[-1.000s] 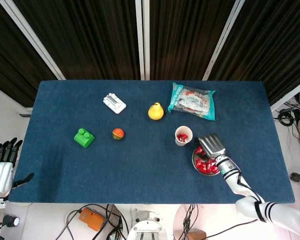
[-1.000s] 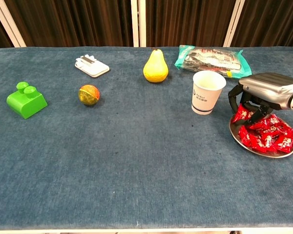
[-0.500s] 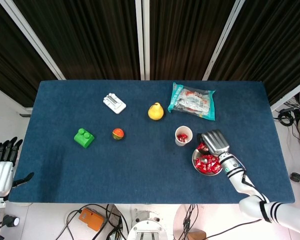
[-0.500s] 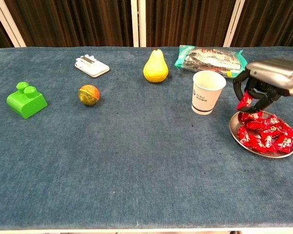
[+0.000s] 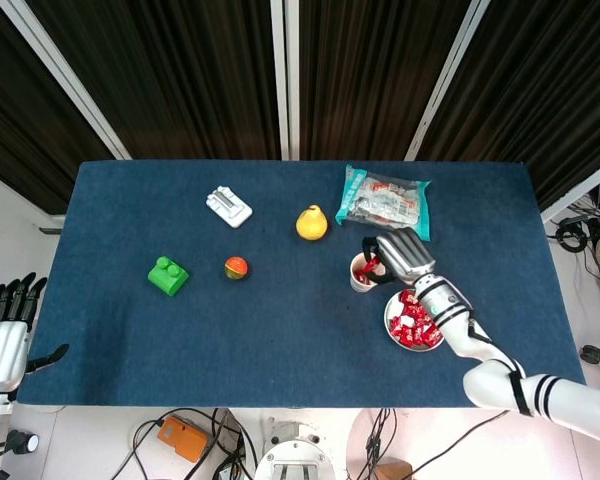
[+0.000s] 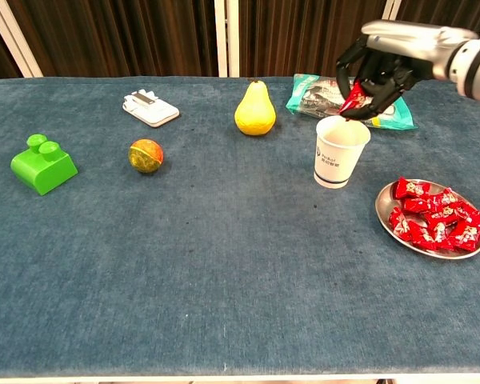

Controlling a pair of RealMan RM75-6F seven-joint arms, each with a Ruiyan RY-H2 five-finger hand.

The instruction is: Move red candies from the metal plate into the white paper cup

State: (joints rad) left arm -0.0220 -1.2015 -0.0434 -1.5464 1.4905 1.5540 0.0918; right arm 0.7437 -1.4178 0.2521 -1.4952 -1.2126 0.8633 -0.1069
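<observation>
left hand cropped, cup contents perhaps hidden

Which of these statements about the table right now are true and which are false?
1. The right hand holds a red candy above the paper cup. True.
2. The metal plate has no candies on it. False: many red candies lie on it.
3. The pear stands upright. True.
4. The green block lies beside the cup. False: it is far off, at the table's other side.
5. The left hand holds the ball. False: it is off the table.
</observation>
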